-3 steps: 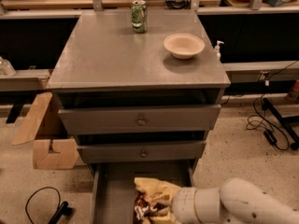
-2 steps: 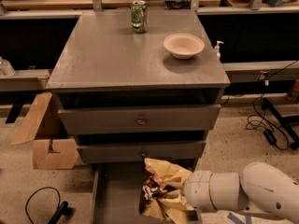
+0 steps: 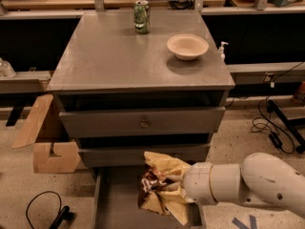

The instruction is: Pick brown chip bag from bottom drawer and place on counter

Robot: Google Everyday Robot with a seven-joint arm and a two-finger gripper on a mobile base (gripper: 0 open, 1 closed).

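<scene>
over the open bottom drawer (image 3: pixel 114 202), under the counter (image 3: pixel 119 56)'s front edge, the crumpled brown chip bag (image 3: pixel 162 167) hangs near the drawer's right wall, pinched by the gripper (image 3: pixel 167 179) reaching in from the right, seemingly for carrying up top.

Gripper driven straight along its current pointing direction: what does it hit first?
The gripper, shut on the brown chip bag, points picture-left over the bottom drawer. Path looks free to the drawer's left wall; height unclear, it may pass above.
</scene>
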